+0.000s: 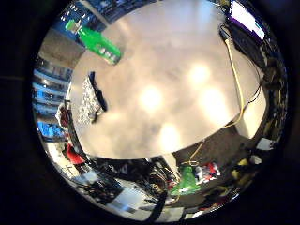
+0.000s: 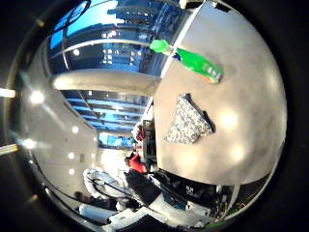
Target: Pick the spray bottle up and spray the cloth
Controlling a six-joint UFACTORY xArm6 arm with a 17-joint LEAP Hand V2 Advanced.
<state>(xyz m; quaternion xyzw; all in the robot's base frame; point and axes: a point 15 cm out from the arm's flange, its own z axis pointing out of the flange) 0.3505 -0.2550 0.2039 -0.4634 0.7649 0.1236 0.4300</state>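
A green spray bottle (image 2: 195, 62) stands upright on a pale grey surface (image 2: 241, 125), near one edge, with a folded patterned cloth (image 2: 187, 122) lying apart from it, also close to that edge.

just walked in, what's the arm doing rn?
Nothing is being handled yet. The palm cameras look down from well above a pale table. A green spray bottle stands upright near the table's edge, and a patterned cloth lies crumpled beside it, apart from it. Both look small in view, so the hand is not close to either. Picking up the bottle and spraying are both not yet done.
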